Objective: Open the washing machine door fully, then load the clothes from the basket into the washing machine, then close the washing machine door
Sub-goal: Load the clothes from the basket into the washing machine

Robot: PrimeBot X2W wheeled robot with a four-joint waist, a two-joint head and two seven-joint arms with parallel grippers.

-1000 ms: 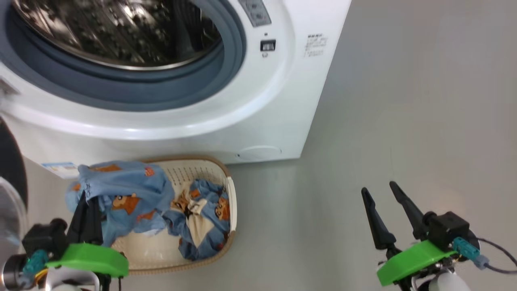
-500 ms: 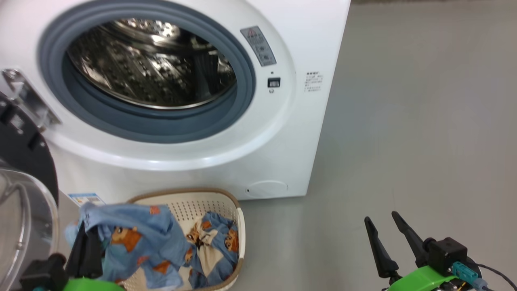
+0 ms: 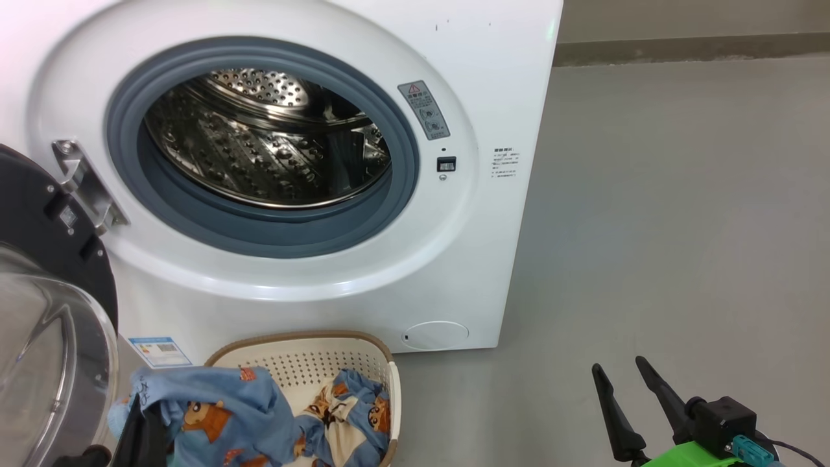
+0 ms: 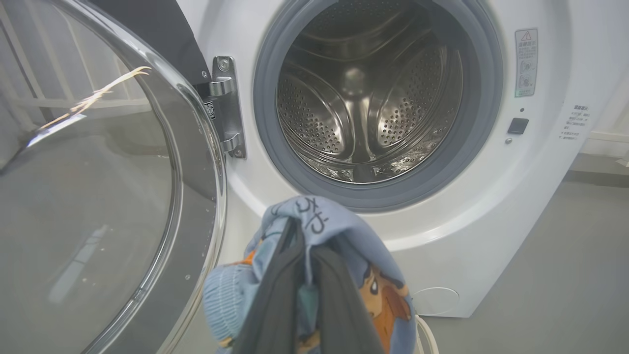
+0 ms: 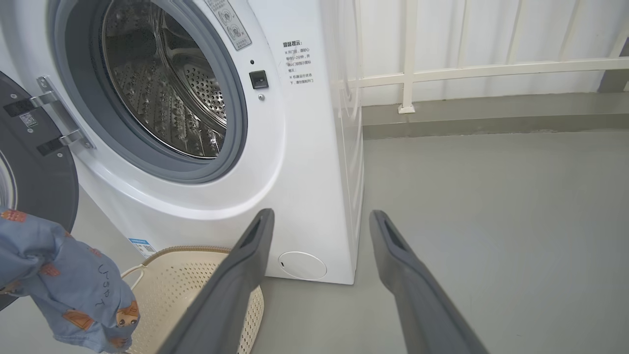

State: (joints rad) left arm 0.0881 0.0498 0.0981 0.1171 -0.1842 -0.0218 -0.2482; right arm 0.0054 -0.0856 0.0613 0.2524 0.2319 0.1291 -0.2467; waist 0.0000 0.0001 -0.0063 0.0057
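Far left, the door [image 3: 39, 214] stands swung wide open, its black rim and bulging glass bowl facing out. It hangs from its metal hinge [image 3: 87, 185] on the front of the washing machine [image 3: 493, 78]. Just beside that glass, the left gripper [image 4: 303, 238] is clamped on a light-blue garment [image 3: 214, 405]. In the left wrist view its two dark fingers are pinched together with the cloth draped over their tips, held up below the drum opening and over the left end of the basket [image 3: 305, 353]. That basket sits on the floor right at the foot of the machine, with more blue-and-cream clothes [image 3: 350, 415] bunched in its right half. Above it gapes the steel drum [image 3: 266, 149], ringed by the grey gasket [image 3: 259, 240]. Over on the right, the right gripper [image 3: 618, 364] hovers above the grey floor [image 3: 681, 227], fingers parted with nothing between them, well apart from the basket.
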